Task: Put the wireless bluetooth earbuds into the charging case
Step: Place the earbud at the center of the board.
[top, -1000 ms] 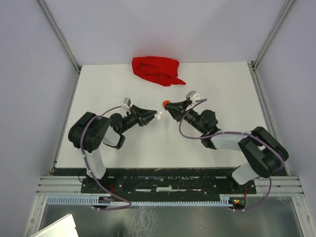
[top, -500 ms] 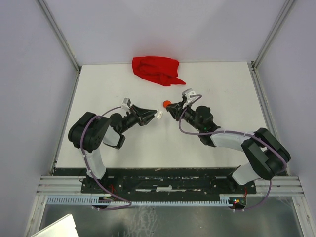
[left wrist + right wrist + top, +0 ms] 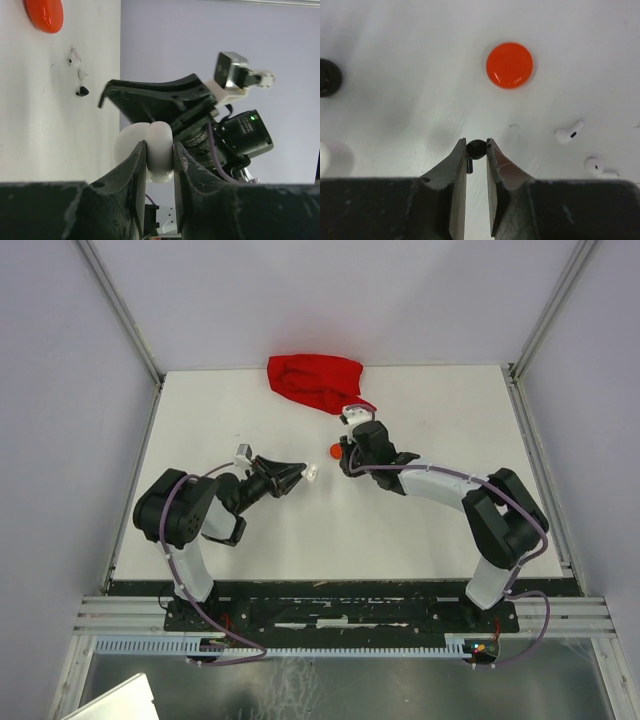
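Bright, even light, faint soft shadows on the table [image 3: 395, 60] — near jaws dark, slightly blurred

Top looks down; close wrist views seemingly share the orange disc [image 3: 509, 65].

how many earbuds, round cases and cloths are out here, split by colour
white earbuds: 2
black earbuds: 2
orange-red case: 1
black case: 1
white case: 1
red cloth: 1
total: 8
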You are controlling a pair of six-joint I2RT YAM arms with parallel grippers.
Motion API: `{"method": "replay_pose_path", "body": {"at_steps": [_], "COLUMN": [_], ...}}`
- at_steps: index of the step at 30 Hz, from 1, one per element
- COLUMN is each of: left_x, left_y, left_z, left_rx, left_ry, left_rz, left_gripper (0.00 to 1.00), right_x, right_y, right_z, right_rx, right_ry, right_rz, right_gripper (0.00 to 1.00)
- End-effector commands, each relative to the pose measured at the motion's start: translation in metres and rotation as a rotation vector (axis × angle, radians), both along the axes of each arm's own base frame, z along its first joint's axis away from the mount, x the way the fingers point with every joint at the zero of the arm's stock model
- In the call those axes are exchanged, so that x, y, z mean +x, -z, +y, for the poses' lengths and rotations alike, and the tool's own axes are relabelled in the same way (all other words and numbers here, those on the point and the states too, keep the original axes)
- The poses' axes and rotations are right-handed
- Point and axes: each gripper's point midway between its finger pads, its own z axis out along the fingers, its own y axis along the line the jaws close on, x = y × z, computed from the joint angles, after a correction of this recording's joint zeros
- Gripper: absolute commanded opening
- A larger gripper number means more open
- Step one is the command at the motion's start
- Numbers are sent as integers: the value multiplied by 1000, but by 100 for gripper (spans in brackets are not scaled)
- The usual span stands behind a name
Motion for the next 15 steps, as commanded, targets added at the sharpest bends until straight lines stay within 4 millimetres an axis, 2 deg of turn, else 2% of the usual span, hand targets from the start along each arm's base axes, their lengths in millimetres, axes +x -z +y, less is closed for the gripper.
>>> {"method": "replay_pose_path", "body": {"at_steps": [1, 10, 12, 15], "left_x": [-6, -5, -5, -4], "left_y": [-33, -36, -35, -33], "left_z": [6, 12, 12, 13], "left_rx": [-34, -27, -27, -24], "left_ry": [0, -11, -10, -12], "left_rz": [-134, -149, -148, -143], "left_gripper": [3, 3, 3, 3], "right_x": [-4, -4, -3, -3], "right_y": [30, 58, 60, 63], "right_z": [-2, -5, -4, -5], "right_rx": [-64, -118, -123, -132], "right_ry": [15, 19, 18, 17], "right_rz": [126, 174, 179, 187], "right_gripper": [1, 2, 5, 18]}}
